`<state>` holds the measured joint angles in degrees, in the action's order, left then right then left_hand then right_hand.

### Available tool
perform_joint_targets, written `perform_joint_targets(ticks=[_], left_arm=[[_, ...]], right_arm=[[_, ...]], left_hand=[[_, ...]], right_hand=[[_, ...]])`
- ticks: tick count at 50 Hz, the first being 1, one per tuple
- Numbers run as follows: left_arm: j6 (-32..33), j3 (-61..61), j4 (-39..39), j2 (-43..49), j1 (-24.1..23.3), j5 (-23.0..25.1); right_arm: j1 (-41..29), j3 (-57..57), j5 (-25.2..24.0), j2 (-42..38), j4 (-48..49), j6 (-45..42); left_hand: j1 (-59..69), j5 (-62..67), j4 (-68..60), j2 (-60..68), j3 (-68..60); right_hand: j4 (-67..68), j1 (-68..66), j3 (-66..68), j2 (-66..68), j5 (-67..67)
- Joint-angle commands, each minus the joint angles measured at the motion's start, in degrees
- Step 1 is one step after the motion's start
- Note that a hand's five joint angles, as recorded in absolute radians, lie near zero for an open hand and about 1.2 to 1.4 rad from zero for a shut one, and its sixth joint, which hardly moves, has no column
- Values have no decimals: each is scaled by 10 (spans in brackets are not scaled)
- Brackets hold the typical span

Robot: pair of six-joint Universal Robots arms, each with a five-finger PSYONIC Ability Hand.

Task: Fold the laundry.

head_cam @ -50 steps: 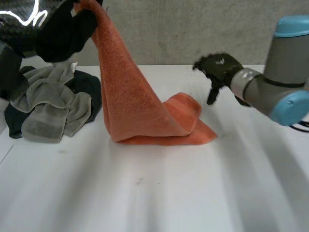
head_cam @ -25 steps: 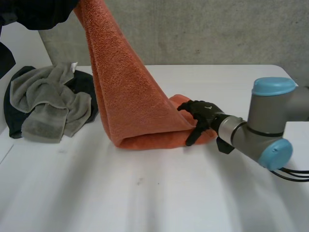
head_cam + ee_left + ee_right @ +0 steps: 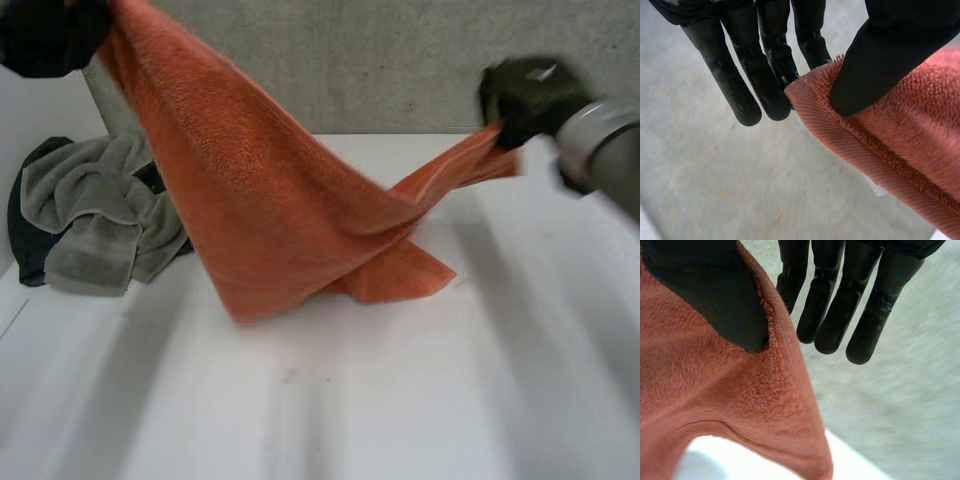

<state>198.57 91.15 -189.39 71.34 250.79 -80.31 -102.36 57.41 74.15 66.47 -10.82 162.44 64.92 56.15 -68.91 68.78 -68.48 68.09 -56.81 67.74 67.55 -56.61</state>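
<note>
Towel: the orange terry-cloth towel [image 3: 270,210] hangs stretched between the two hands above the middle of the white table [image 3: 400,400]. Only its lowest folds rest on the table's middle, and the rest is lifted clear.
Left hand: the black left hand [image 3: 45,35] is raised high over the table's left side and holds the towel's upper corner. In the left wrist view the thumb presses the hemmed corner against straight fingers [image 3: 775,75] that lie close together, so the hand is clamped on the towel.
Right hand: the black right hand [image 3: 525,95] is raised over the table's far right side and holds the towel's other end. That end is probably held by its edge, near a corner, though the head view is smeared there. In the right wrist view the thumb pins the terry against the nearest finger, and the other fingers are straight, side by side.
Pile: a heap of grey towels and dark cloth [image 3: 90,215] lies at the table's left edge, just beside the hanging towel.
Backdrop: a grey concrete wall [image 3: 400,60] stands behind the table's far edge.
</note>
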Motion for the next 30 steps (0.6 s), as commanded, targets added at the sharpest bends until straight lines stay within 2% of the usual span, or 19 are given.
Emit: perform_joint_targets(ticks=[1,5,8,12,16,18,23,27,30], left_arm=[[2,5,38,23,76,1],[2,10,74,42,83,2],[5,17,91,73,80,3],[15,20,93,138,67,6],[34,-7,90,241,26,-3],[54,-50,90,311,10,-11],[92,-183,80,438,-1,-46],[114,-333,10,514,-4,-67],[120,-428,-86,542,-7,-67]], right_arm=[[27,-10,-3,128,-138,-233],[30,-14,4,171,-185,-244],[32,-7,-1,173,-218,-252],[31,17,4,140,-258,-287],[30,35,14,59,-271,-349],[27,27,22,29,-265,-353],[15,-96,87,-85,-192,-344],[3,-227,136,-148,-93,-336],[-10,-298,145,-169,-18,-336]], left_hand=[[151,139,-111,112,-115],[151,139,-111,112,-115],[151,139,-111,112,-115],[151,139,-111,112,-115],[151,139,-111,112,-115],[151,139,-111,112,-115],[151,139,-111,112,-115],[151,139,-111,112,-115],[151,139,-111,112,-115]], right_hand=[[119,-232,123,124,-134],[119,-232,123,124,-134],[119,-232,123,124,-134],[119,-232,123,124,-134],[119,-232,123,124,-134],[119,-232,123,124,-134],[119,-232,123,124,-134],[119,-232,123,124,-134],[119,-232,123,124,-134]])
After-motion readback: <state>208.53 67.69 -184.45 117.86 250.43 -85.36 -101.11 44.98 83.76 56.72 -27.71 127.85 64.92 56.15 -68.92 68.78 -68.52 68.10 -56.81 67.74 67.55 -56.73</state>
